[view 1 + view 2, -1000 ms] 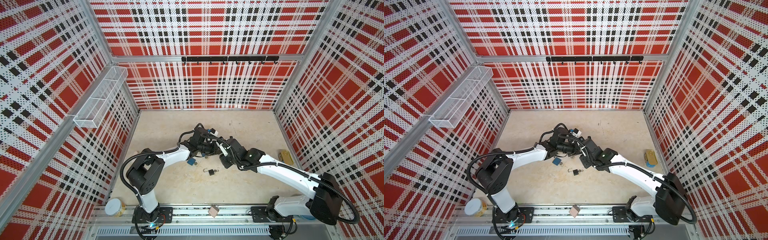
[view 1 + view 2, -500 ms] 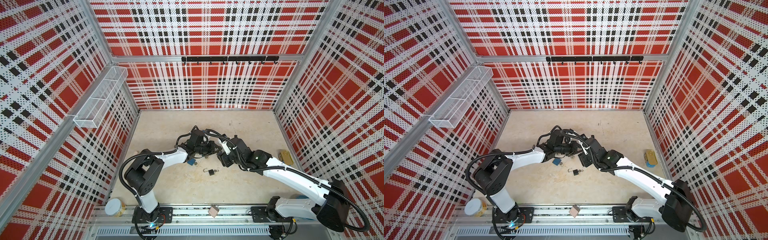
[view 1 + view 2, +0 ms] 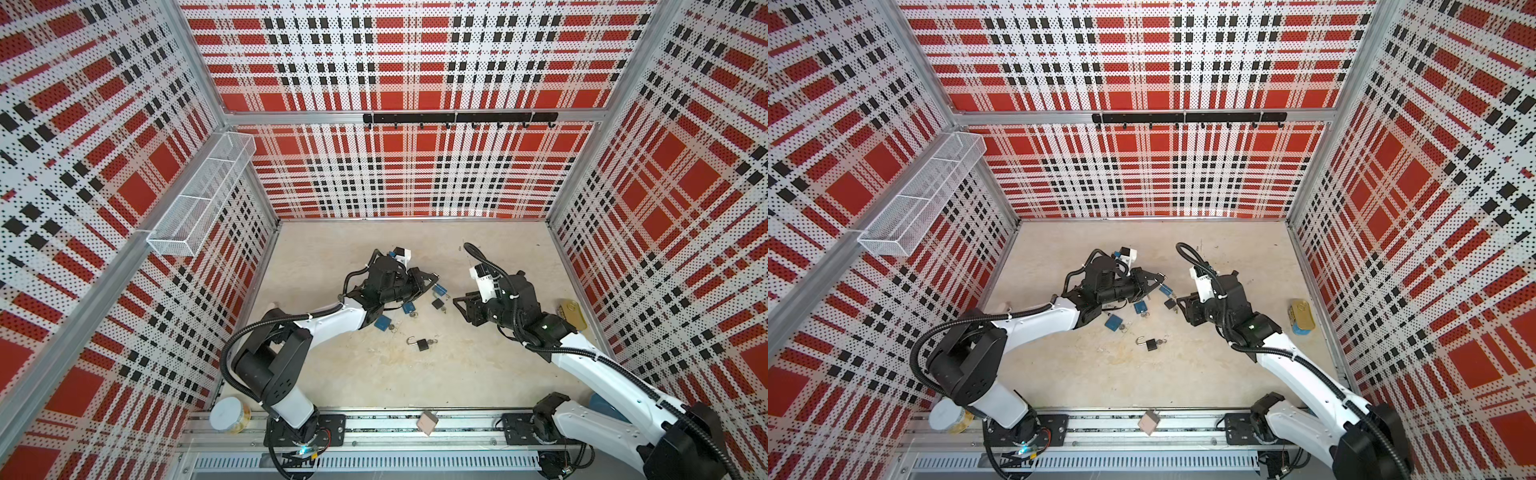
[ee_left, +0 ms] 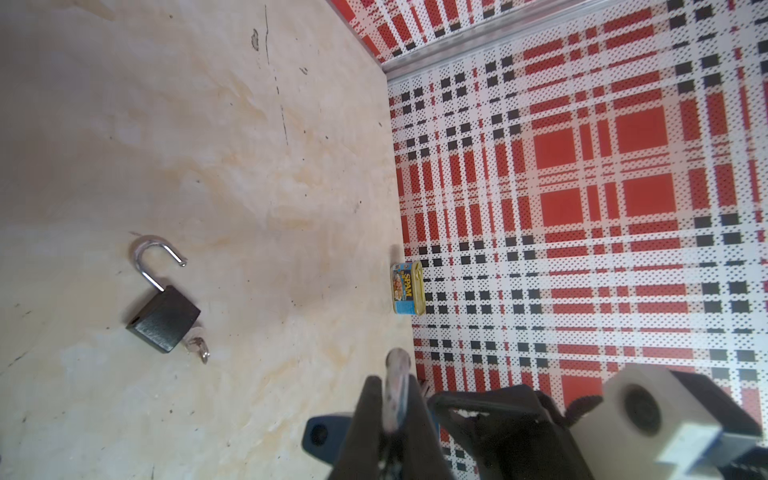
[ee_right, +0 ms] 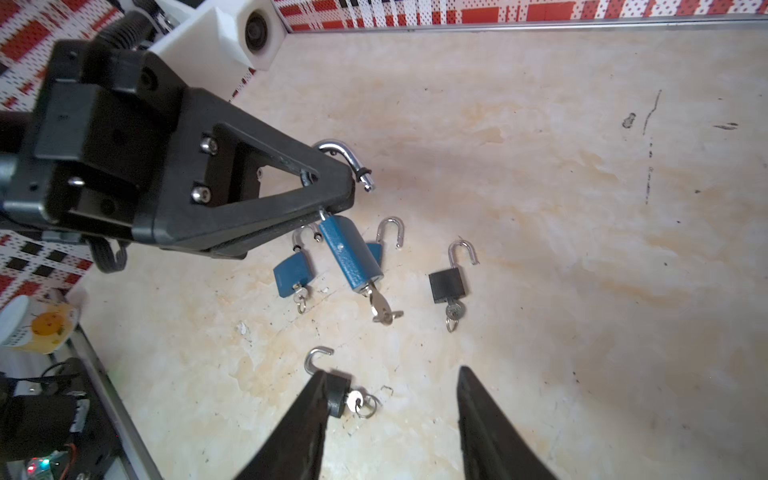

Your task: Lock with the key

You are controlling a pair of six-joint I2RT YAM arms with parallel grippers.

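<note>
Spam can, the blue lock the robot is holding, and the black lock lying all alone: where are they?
Spam can (image 4: 403,286): left wrist view, on its label.
blue lock (image 5: 351,253): right wrist view, on its body.
black lock (image 3: 423,344): a top view, on its body.

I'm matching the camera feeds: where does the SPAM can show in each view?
In a top view: SPAM can at the right wall.
In a top view: there too.
Left wrist: against that wall's foot.
Right wrist: not in it.
Landmark: blue padlock gripped by the left end effector.
</note>
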